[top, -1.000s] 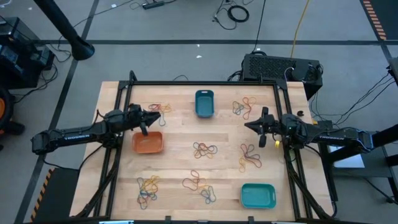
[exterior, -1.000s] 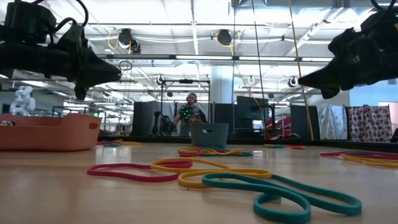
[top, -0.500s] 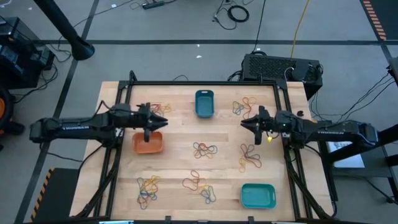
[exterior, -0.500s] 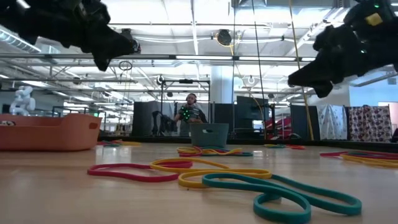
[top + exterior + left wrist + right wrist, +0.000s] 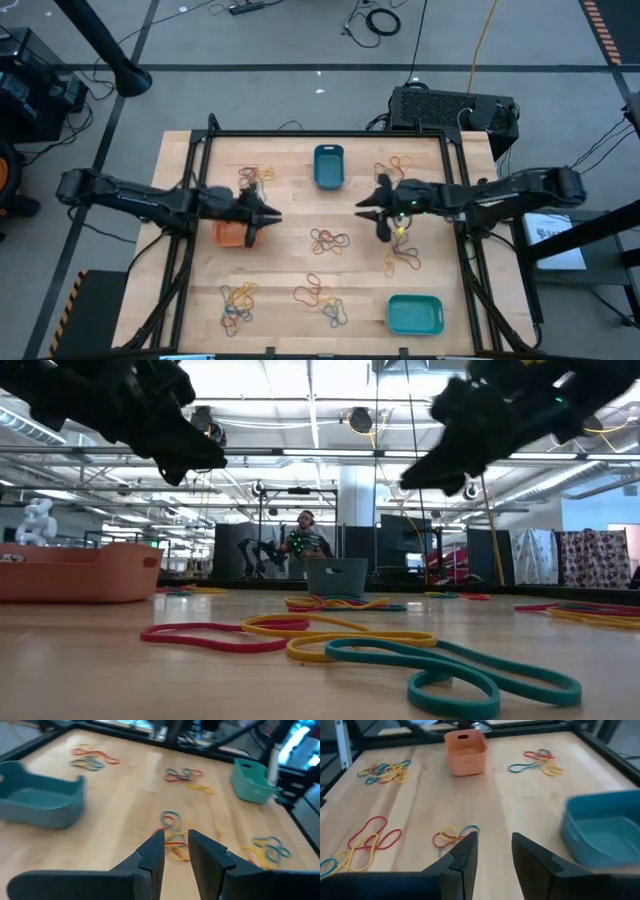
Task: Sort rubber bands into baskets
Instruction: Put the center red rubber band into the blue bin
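Both grippers hover with fingers parted, holding nothing — left gripper [image 5: 268, 215] at nine o'clock, right gripper [image 5: 372, 207] at three. The rubber bands [image 5: 329, 240] (centre tangle) look light, limp, snaggy — pinch one strand.

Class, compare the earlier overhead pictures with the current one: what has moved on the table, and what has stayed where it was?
Both arms swung inward toward the middle of the table. The left gripper moved from above the orange basket past its inner edge; the right gripper travelled toward the central pile of rubber bands, its jaws now apart. Neither holds anything visible. All three baskets and the band piles stayed put.
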`<state>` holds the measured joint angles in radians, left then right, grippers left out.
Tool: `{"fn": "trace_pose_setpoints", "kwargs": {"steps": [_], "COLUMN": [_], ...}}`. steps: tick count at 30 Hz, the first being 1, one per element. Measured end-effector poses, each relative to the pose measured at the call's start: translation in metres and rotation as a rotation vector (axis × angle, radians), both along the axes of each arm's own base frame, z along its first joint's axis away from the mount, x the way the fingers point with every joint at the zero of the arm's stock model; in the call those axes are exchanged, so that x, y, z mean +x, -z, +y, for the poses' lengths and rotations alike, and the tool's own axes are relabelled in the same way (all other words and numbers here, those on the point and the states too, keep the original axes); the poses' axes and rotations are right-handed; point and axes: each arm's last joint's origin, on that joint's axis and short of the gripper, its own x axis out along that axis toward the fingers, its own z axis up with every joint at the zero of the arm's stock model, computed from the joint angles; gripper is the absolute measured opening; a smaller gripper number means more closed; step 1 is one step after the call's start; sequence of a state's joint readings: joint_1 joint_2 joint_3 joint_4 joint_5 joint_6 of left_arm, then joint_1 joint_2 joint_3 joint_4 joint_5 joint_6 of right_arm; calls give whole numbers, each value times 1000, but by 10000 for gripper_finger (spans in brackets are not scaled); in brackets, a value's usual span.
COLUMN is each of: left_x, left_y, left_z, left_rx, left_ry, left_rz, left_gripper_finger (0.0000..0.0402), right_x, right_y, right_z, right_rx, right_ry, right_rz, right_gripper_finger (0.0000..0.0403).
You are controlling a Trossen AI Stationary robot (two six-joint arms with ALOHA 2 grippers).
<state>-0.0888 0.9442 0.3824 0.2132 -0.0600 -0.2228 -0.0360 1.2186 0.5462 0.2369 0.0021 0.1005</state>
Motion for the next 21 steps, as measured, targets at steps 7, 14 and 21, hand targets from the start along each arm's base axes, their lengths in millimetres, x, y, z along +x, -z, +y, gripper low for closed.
{"fn": "trace_pose_setpoints", "kwargs": {"steps": [7, 14, 21], "left_x": [8, 17, 20], "left_y": [13, 21, 28], "left_z": [-27, -30, -31], "left_rx": [158, 255, 308], "left_ry": [-2, 35, 57], "left_rz": [28, 28, 60], "left_gripper_finger": [93, 93, 93], "right_x": [45, 89, 108], "right_y": [12, 37, 50], "right_z": [19, 29, 24], "right_rx": [-33, -76, -115], "right_ry": [-87, -134, -121], "right_rz": [80, 137, 198], "right_gripper_finger": [114, 114, 114]}}
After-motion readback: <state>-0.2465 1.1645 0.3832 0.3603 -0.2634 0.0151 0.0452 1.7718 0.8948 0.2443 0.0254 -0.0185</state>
